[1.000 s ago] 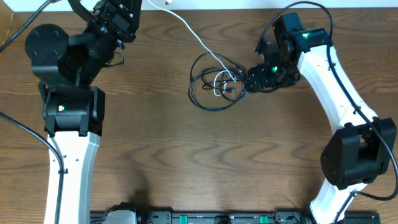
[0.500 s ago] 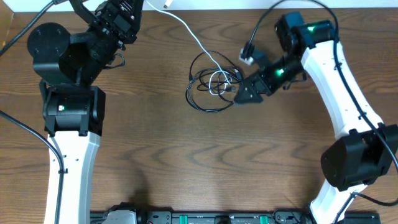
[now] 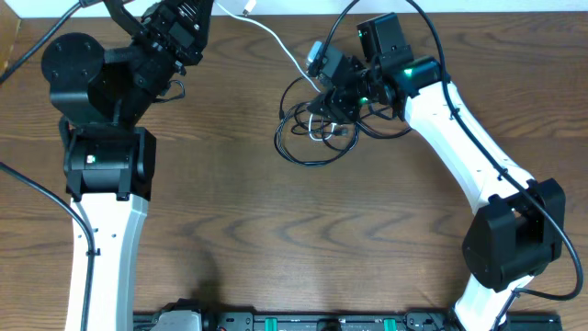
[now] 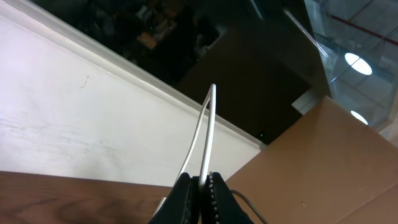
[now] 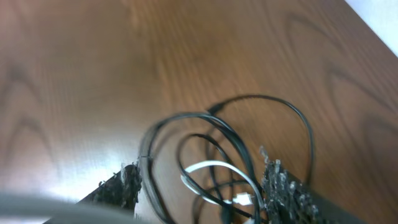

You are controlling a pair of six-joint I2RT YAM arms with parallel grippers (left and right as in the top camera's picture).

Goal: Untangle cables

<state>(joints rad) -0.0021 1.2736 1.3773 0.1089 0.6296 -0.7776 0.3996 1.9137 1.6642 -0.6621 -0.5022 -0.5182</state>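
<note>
The left gripper (image 3: 186,25) has not moved from the far left edge of the table (image 3: 230,230), jaws pressed together on the white cable (image 3: 278,41); the left wrist view shows the same pinch (image 4: 200,182), the white cable (image 4: 209,118) rising straight out of it; from there the cord runs right and down into the black cables (image 3: 306,138), a loose coil near the table's middle, lying about where it did; the right gripper (image 3: 336,94), a second ago just right of the coil, has swung left over its upper edge; its fingers (image 5: 127,182) stand apart, hovering well above the loops (image 5: 217,134) without pinching them.
</note>
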